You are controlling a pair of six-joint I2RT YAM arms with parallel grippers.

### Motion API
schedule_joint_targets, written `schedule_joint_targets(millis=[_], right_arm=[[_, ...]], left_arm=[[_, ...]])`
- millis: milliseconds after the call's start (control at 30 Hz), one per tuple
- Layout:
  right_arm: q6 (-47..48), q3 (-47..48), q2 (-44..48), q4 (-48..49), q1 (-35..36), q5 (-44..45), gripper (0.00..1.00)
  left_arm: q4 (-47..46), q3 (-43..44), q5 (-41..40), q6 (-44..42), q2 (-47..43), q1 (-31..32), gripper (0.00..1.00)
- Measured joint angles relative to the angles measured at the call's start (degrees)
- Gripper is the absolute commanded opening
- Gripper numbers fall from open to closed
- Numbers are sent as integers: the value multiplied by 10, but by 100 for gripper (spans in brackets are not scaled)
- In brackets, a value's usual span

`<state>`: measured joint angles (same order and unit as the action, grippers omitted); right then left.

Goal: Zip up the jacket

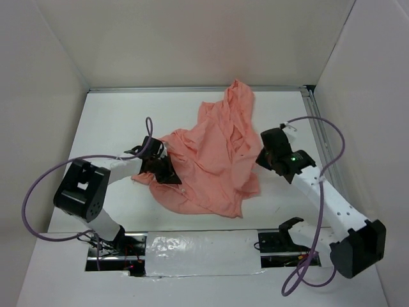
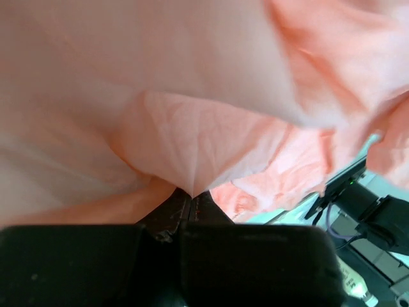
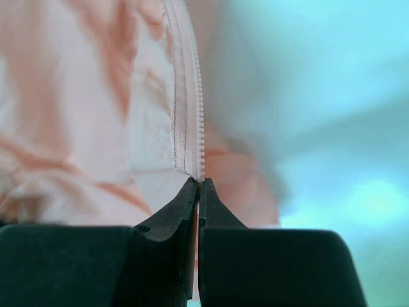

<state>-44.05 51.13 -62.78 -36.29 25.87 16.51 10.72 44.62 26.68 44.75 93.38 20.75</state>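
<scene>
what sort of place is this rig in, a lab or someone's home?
Most likely a lab test cell, not a home: a white table boxed in by plain white wall panels, a left arm and right arm bolted at its near edge with loose purple cables, working on a pink jacket.

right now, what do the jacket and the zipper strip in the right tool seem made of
The jacket: thin soft cloth, matte salmon pink, perhaps a light synthetic or cotton; it lies in fine wrinkles and limp folds. The zipper strip: smoother, faintly glossy pale tape with stitch lines and a row of tiny whitish teeth, likely plastic, though that is unsure.
</scene>
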Motion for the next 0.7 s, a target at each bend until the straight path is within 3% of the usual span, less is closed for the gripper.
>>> schedule_joint_targets(millis=[100,267,467,567,600,667,700], right_arm=[[0,20,30,-98,-40,74,0],[0,76,-5,-197,-59,158,0],[9,168,-112,-225,29,215,0],[22,197,-177,-222,100,221,0],[30,202,-199,-220,128,219,0],[46,209,-248,-213,185,207,0],[53,209,-270,-209,209,199,0]], left_arm=[[8,0,-10,-3,-44,-15,0],[29,0,-24,-14,-136,-62,0],[89,15,-77,-11,-239,-140,0],[113,21,-105,-2,-264,-161,8],[126,25,-113,6,-264,-162,23],[146,29,-125,18,-257,-162,32],[156,29,-130,22,-253,-163,46]])
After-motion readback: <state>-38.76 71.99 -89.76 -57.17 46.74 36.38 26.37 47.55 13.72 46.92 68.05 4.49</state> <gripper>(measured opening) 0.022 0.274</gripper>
